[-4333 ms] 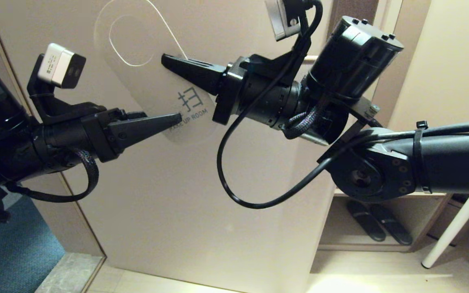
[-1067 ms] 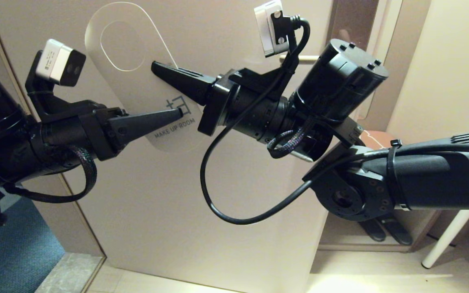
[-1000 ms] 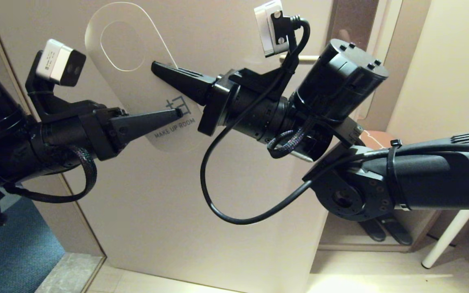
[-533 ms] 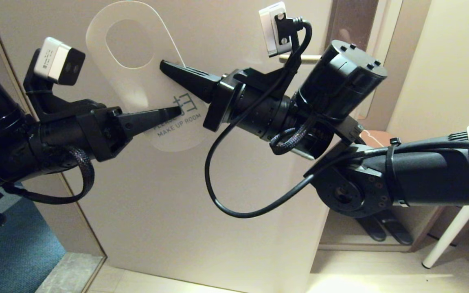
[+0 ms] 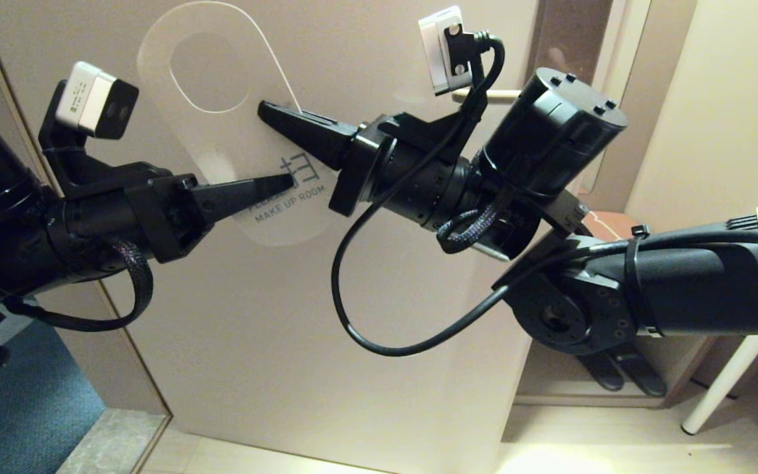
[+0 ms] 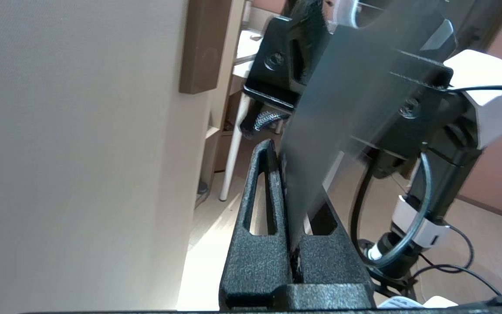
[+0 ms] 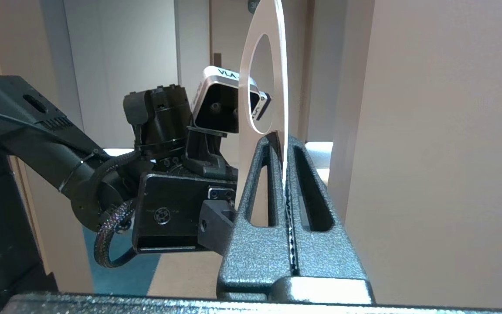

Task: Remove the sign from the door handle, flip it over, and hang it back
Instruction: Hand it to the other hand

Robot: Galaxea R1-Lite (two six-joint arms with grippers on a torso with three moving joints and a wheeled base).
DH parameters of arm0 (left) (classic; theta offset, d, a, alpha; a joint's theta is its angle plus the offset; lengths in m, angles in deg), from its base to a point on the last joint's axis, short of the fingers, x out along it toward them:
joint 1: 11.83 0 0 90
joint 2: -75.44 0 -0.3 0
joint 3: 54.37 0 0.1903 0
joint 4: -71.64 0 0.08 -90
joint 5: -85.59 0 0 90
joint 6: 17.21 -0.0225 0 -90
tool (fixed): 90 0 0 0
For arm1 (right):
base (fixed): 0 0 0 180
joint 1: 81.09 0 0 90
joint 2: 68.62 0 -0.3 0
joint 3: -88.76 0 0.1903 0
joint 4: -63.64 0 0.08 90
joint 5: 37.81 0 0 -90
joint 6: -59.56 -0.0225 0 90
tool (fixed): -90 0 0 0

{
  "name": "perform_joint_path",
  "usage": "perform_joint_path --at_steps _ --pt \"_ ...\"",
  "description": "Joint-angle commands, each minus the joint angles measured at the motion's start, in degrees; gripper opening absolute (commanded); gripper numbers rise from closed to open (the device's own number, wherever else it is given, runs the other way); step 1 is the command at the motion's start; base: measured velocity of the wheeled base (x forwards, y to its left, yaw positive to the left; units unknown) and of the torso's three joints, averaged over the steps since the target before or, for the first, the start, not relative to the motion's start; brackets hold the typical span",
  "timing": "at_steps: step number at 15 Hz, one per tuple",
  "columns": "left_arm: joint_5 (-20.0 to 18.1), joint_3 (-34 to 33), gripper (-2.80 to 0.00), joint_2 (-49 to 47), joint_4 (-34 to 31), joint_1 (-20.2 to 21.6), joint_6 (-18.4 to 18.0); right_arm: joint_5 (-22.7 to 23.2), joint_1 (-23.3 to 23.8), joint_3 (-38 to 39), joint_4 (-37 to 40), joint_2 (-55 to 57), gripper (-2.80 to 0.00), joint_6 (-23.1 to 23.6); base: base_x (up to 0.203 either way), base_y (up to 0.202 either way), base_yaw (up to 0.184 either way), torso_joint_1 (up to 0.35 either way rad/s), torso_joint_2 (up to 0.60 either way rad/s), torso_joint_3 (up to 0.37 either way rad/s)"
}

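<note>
The sign (image 5: pixel 221 145) is held in the air in front of the door, off the door handle (image 5: pixel 507 95), which shows as a short pale bar behind my right wrist. Its white MAKE UP ROOM face points toward the head view, with the oval hole uppermost. My left gripper (image 5: pixel 283 182) is shut on the sign's lower end beside the lettering. My right gripper (image 5: pixel 267 108) is closed on the edge just below the hole. In the left wrist view the sign's grey face (image 6: pixel 355 96) rises from the left gripper (image 6: pixel 277 150). The right wrist view shows the sign (image 7: pixel 278 78) edge-on in the right gripper (image 7: pixel 282 141).
The beige door (image 5: pixel 287 316) stands close behind the sign. To the right are a low shelf with dark slippers (image 5: pixel 606 368) and a white table leg (image 5: pixel 724 382). Blue carpet (image 5: pixel 24 408) lies at the lower left.
My left gripper has closed on the sign's lower end. The sign and both grippers have barely moved.
</note>
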Motion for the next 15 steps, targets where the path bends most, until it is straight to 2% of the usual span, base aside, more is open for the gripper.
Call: perform_joint_path --at_steps 1,7,15 --pt "-0.31 -0.14 -2.80 0.00 0.34 0.06 0.18 0.25 -0.02 0.29 -0.26 -0.14 0.00 -0.09 0.000 0.000 0.000 0.000 0.00 0.000" --pt "-0.26 -1.04 -2.80 0.95 0.34 0.01 0.27 -0.01 0.28 -0.41 -0.34 -0.80 0.00 -0.17 0.000 0.000 0.000 0.000 0.00 0.000" --pt "-0.14 -4.48 -2.80 5.82 0.26 0.23 0.32 -0.26 3.77 -0.41 -0.26 -4.13 0.00 -0.09 0.000 0.000 0.000 0.000 0.00 0.000"
